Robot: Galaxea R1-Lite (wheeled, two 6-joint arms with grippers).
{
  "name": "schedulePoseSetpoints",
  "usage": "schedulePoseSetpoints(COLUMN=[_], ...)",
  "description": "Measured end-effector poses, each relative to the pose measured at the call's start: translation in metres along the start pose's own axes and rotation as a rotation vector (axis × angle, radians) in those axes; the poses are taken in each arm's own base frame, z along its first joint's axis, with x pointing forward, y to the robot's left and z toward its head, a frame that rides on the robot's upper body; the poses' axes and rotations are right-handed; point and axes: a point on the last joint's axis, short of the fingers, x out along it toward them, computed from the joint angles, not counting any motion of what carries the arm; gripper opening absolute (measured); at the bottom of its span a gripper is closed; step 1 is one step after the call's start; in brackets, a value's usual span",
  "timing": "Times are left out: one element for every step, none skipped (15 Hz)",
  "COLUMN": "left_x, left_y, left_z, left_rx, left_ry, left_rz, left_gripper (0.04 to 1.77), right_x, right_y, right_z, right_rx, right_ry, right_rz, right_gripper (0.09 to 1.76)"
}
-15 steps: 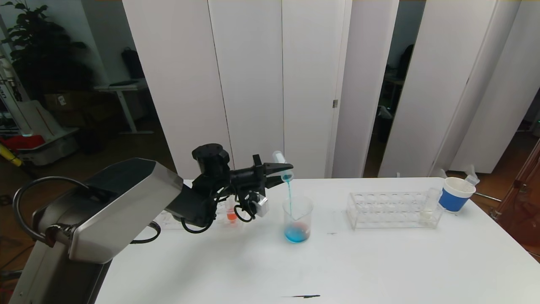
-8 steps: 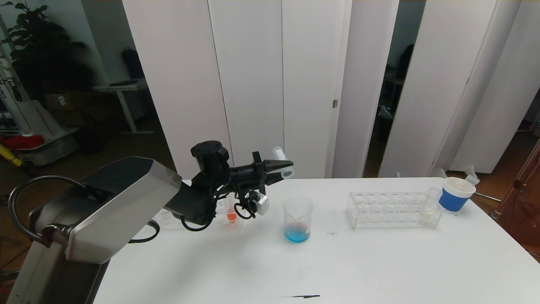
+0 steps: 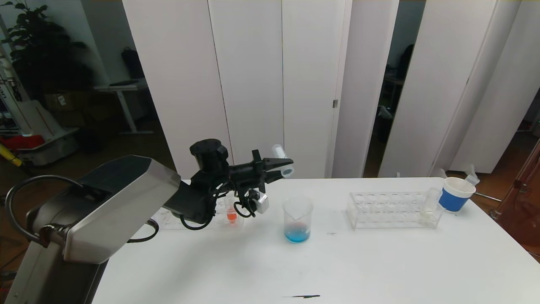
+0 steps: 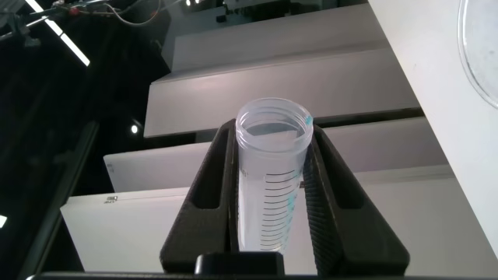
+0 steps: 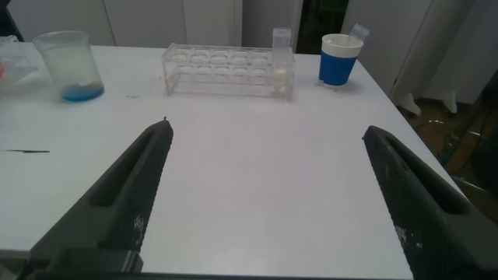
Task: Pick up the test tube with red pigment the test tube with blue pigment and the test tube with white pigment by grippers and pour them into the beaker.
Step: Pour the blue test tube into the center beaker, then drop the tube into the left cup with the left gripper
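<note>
The blue stream that was running down a moment before had stopped, and the left claw had lifted a little. It was shut tight on the test tube with blue pigment, which lay tipped on its side, up and a bit left of the beaker. The tube looked empty, so the blue step seemed done. A rack behind the arm held a tube of orange-red liquid. The beaker was clear, round glass with a blue pool at its bottom. Farther right stood a clear plastic rack on the smooth white surface, with the test tube with white pigment at its right end. The right claw waited wide open and empty, low over the near edge
</note>
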Motion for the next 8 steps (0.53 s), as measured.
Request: schedulePoseSetpoints(left_x=[0.0000,0.0000,-0.0003,-0.0008,-0.0014,-0.0020,-0.0026,-0.0034], left_y=[-0.0002,-0.0003,-0.0014,-0.0040,-0.0066,-0.0087,-0.0094,-0.0092], left_z=[0.0000,0.0000,0.0002,0.0009,0.0020,0.0033,0.0042,0.0048], left_rx=[-0.001,-0.007,-0.020,-0.056,-0.103,-0.165,-0.217,-0.269], left_ry=[0.000,0.001,0.001,0.001,0.002,0.004,0.009,0.014], left_rz=[-0.001,-0.004,-0.009,-0.025,-0.041,-0.055,-0.069,-0.087], left_gripper=[0.57,0.57,0.57,0.57,0.57,0.57,0.57,0.57], right_x=[0.0000,0.0000,0.0000,0.0000,0.0000,0.0000,0.0000,0.0000], right_y=[0.0000,0.0000,0.0000,0.0000,0.0000,0.0000,0.0000,0.0000], right_z=[0.0000,0.0000,0.0000,0.0000,0.0000,0.0000,0.0000,0.0000], right_rx=[0.000,0.000,0.000,0.000,0.000,0.000,0.000,0.000], right_ry=[0.000,0.000,0.000,0.000,0.000,0.000,0.000,0.000], right_rz=[0.000,0.000,0.000,0.000,0.000,0.000,0.000,0.000], right_gripper=[1.75,1.75,1.75,1.75,1.75,1.75,1.75,1.75])
